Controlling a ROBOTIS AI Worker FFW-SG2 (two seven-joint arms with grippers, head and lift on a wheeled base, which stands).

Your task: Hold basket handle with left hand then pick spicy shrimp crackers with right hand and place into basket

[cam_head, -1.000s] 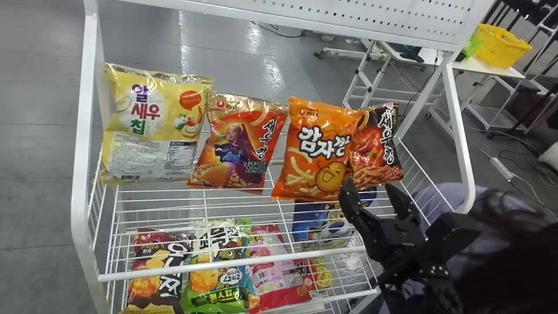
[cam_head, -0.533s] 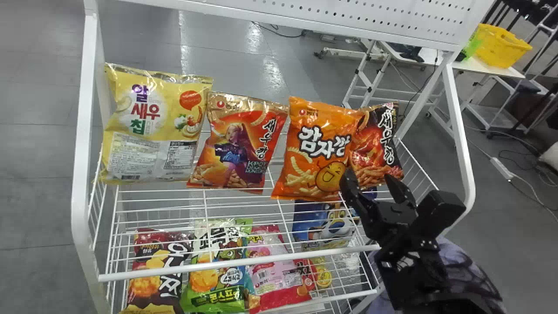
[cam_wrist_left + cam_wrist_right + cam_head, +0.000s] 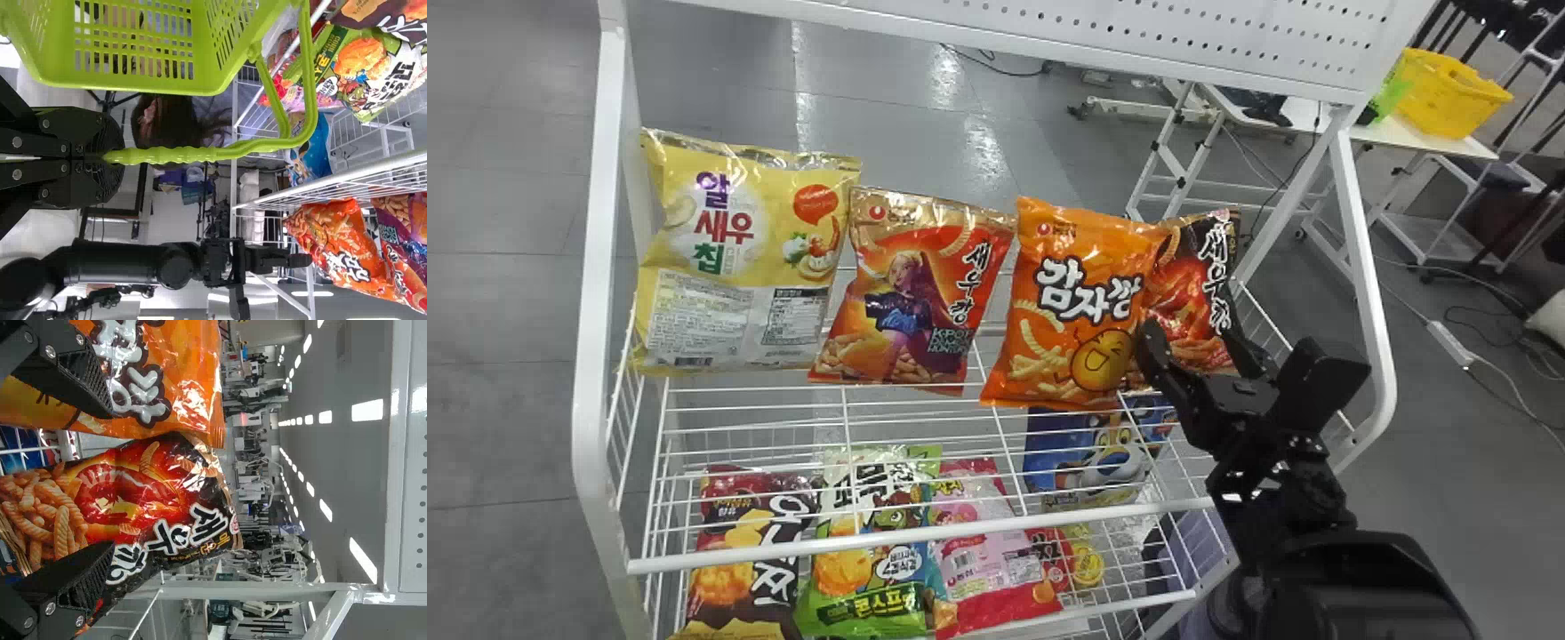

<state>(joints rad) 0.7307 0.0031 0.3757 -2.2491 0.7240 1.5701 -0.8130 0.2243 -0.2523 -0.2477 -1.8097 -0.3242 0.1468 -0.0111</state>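
Red spicy crackers [image 3: 1190,298], long axis upright, right hand [image 3: 1192,326] open, left hand [image 3: 112,157] gripping handle [image 3: 193,155]

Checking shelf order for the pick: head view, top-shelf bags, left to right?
Yellow-and-white bag → red-orange bag with a figure on it → orange bag with a smiling face → spicy shrimp crackers in the red-and-black bag.
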